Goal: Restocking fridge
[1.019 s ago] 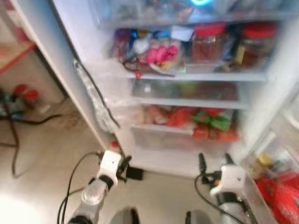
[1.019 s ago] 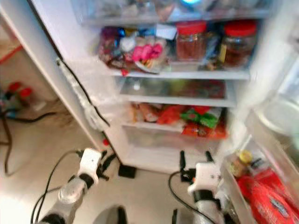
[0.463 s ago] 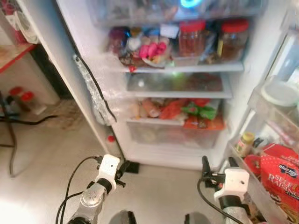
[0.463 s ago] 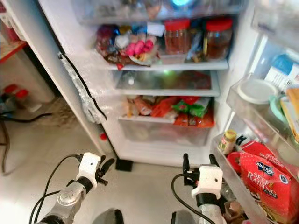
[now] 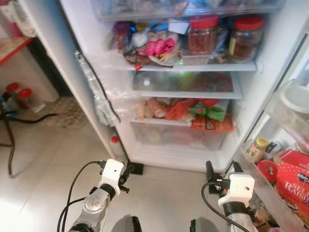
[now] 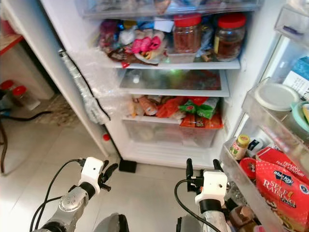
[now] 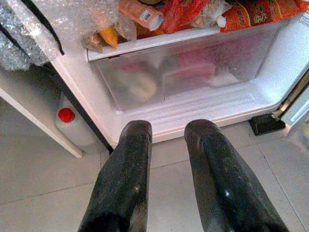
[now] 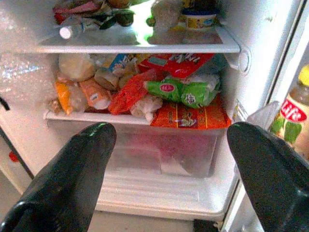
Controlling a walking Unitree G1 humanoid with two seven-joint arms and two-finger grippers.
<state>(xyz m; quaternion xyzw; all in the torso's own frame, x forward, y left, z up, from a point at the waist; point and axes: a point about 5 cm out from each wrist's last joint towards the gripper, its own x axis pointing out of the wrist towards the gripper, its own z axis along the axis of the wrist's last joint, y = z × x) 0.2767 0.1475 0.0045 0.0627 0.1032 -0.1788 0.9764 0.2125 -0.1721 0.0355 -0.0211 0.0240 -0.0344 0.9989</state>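
The fridge [image 5: 263,87] stands open in front of me. Two red-lidded jars [image 5: 203,34] and pink packets sit on an upper shelf. Red, green and orange food packets [image 5: 193,108] lie above a clear drawer [image 5: 178,137]. My left gripper [image 5: 124,178] hangs low over the floor tiles. Its fingers [image 7: 130,164] are close together with nothing between them, pointing at the drawer [image 7: 178,72]. My right gripper [image 5: 222,169] is open and empty, level with the drawer, with the packets [image 8: 188,113] beyond it.
The open door at right carries shelves with a red flour pack [image 5: 294,176] and a yellow-capped bottle [image 5: 255,149]. Bubble wrap and a black cable [image 5: 96,92] hang on the fridge's left edge. A small red-capped white bottle [image 5: 114,139] and a black block [image 5: 136,168] sit at its foot.
The camera has swung and steadied, so the picture is sharper and the door shelves show at right. Both grippers keep the same low pose before the fridge.
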